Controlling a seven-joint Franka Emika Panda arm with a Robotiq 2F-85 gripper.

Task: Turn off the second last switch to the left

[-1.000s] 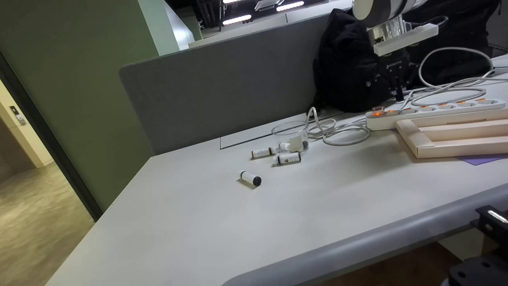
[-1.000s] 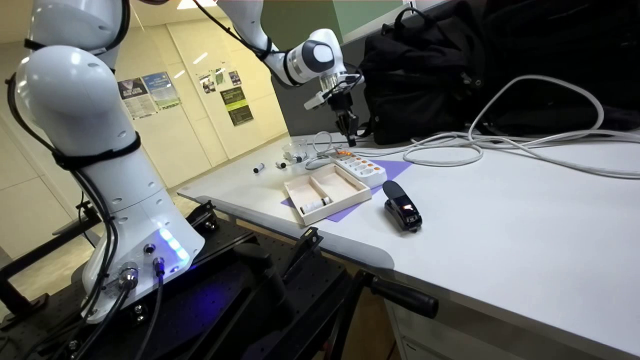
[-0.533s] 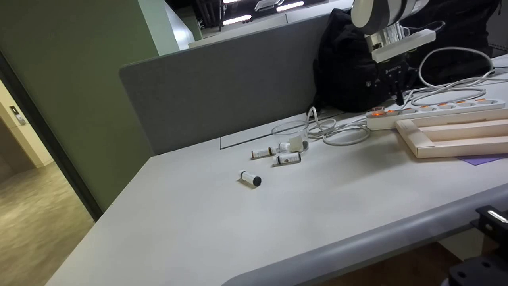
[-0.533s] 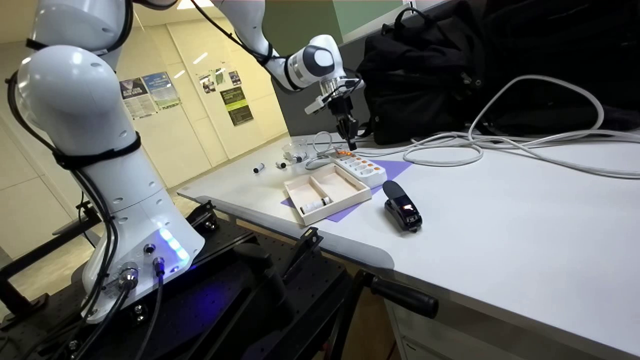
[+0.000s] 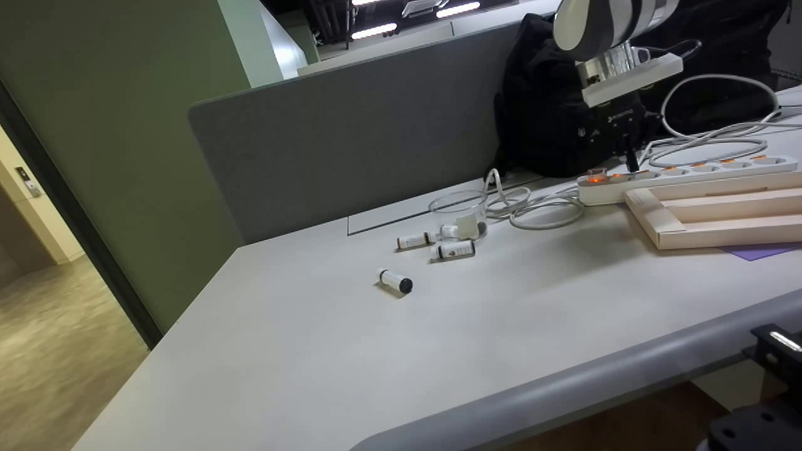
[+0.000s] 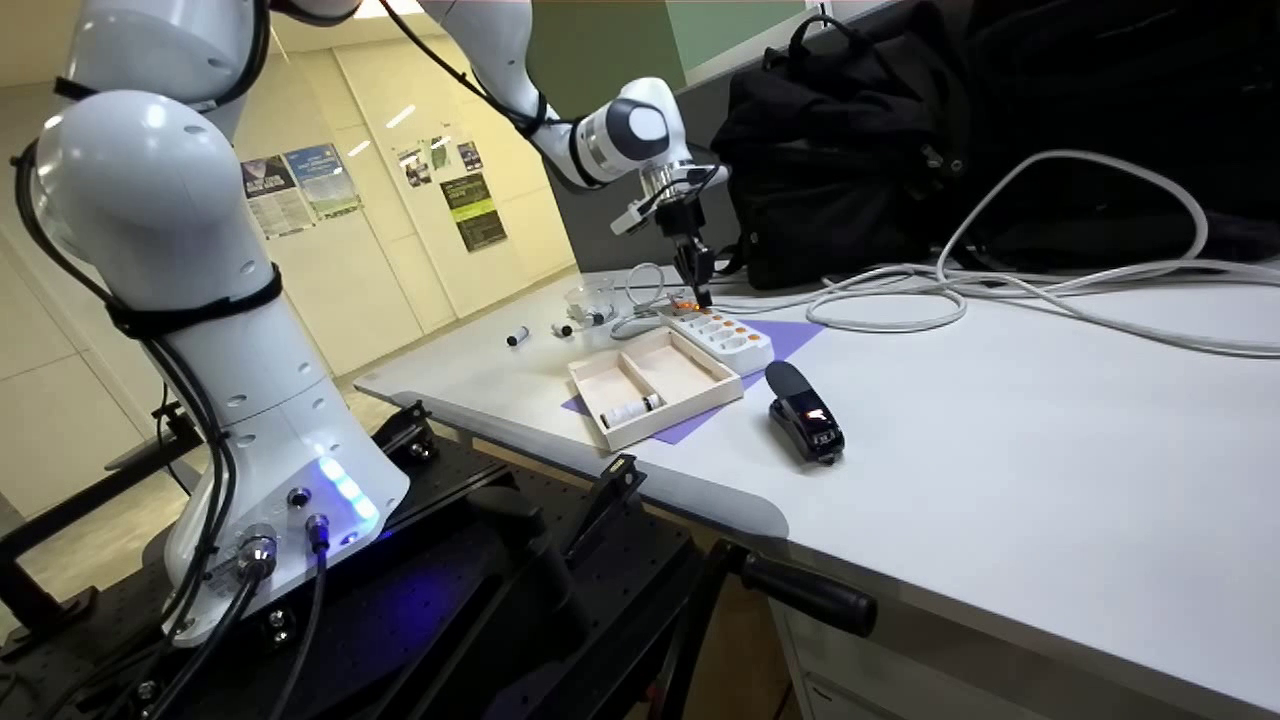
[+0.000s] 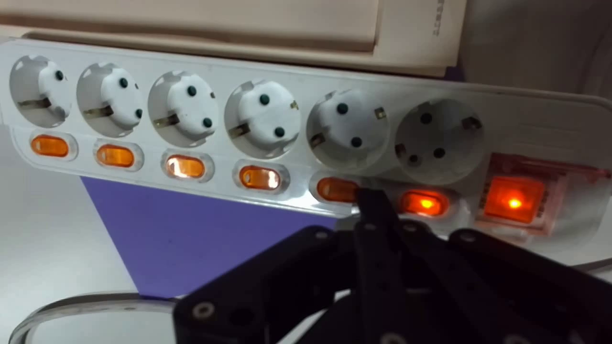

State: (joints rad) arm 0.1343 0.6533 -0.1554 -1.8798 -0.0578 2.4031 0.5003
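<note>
Orange-lit rocker switch (image 7: 425,202) is prob my target, on the white six-socket power strip (image 7: 526,119) btwn an unlit rocker (image 7: 335,189) & the lit master switch (image 7: 514,199). My gripper (image 7: 377,203) has fingers pressed together, prob best for poking smth tiny; can't tell if it's touching.

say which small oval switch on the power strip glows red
The oval switch at the right end of the row in the wrist view, beside the big square switch. It glows red; the other five are orange, without that glow.
</note>
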